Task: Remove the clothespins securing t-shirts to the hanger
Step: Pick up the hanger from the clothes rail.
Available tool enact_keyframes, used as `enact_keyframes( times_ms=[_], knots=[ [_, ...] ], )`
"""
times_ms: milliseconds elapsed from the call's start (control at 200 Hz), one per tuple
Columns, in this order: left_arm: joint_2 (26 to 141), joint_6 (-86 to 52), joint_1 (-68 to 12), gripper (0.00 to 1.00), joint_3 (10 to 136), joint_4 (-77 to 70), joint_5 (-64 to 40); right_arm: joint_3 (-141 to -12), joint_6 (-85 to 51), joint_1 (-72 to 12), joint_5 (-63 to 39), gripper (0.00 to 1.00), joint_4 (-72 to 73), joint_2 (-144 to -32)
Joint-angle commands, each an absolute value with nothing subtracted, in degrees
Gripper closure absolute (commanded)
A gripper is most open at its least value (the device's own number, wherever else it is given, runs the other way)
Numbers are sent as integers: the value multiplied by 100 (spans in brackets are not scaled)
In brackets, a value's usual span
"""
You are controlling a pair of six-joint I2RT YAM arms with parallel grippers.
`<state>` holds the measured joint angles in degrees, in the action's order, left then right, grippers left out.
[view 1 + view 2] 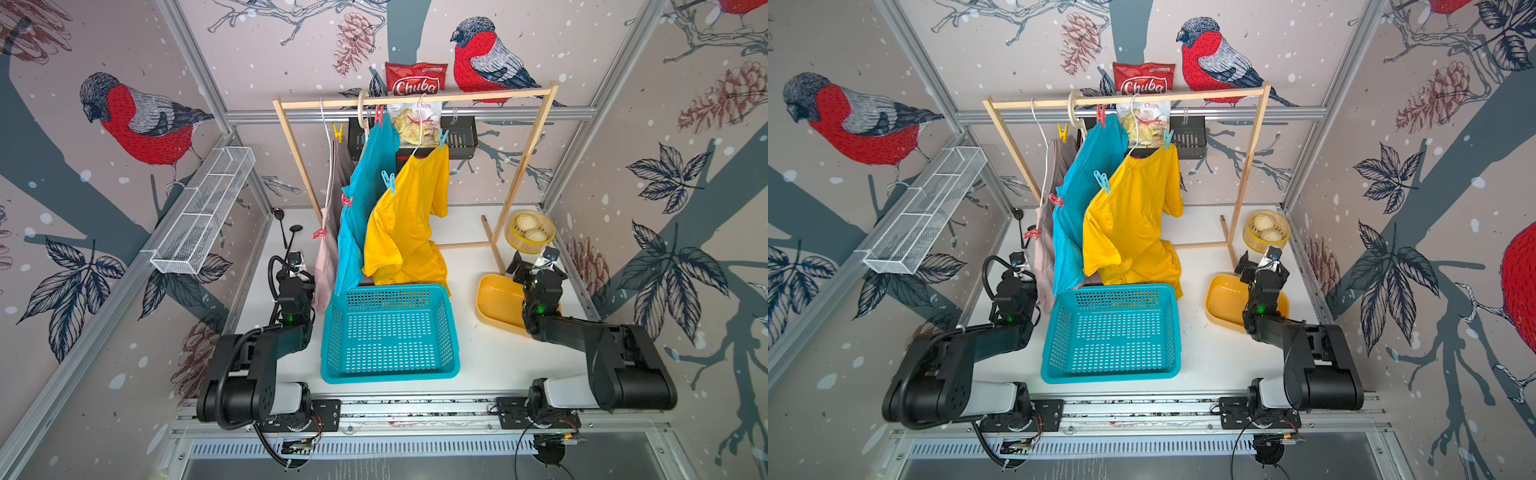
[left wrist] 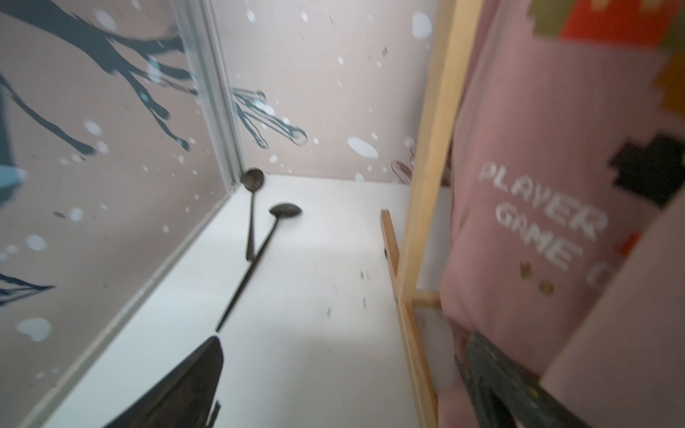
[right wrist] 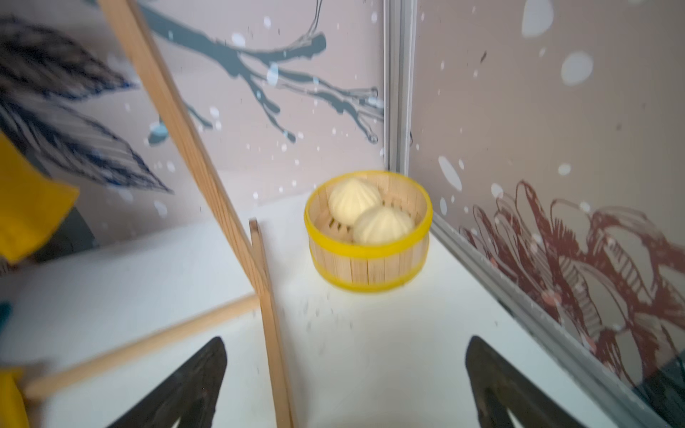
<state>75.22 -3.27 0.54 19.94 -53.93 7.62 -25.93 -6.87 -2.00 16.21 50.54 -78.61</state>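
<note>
Plastic clothespins (image 1: 388, 180), six by your count, all gripped the t-shirts (image 1: 409, 216); nothing was off yet. Your left gripper (image 2: 344, 337) and right gripper (image 3: 346, 338) gaped empty.

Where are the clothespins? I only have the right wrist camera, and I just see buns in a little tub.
Observer: Both top views show six clothespins on the t-shirts; a light blue one grips the yellow t-shirt at its shoulder.
Operator: Is my other arm near any?
Observer: The left fingers stand open beside the pale pink t-shirt, which carries a red clothespin.
Operator: What's under the shirts?
Observer: A teal basket stands on the table in front of them.
</note>
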Motion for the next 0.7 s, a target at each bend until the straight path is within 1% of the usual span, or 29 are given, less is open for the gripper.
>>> enact_keyframes(
  times_ms=[0,70,160,220,310,395,480,605,695],
  knots=[
    [6936,-719,65,1,2448,-3780,1495,-3467,-1245,-243,1865,0,2612,-7620],
    [6572,-1082,81,1,2813,-2837,1841,-4089,-1493,-380,2092,0,1641,-7503],
    [6180,-1696,131,1,3310,-1500,2355,-4689,-1612,-805,2673,0,709,-7234],
    [5959,-1773,138,2,3589,-654,2366,-5014,-1674,-1171,2939,0,266,-6966],
    [5627,-1817,138,2,3866,349,2298,-5531,-1875,-1712,2898,1,-255,-6698],
    [5217,-1924,139,2,3981,1112,2256,-6225,-2307,-2409,2990,2,-941,-6617],
    [4642,-1806,135,2,3976,1658,1857,-7039,-2738,-3244,3280,3,-1633,-6776],
    [3525,-1530,140,2,3909,2055,889,-8338,-3107,-4647,3824,3,-2469,-7364],
    [3453,-1449,9,5,4162,2427,112,-9266,-3173,-5720,4492,3,-2858,-7887]
  ],
)
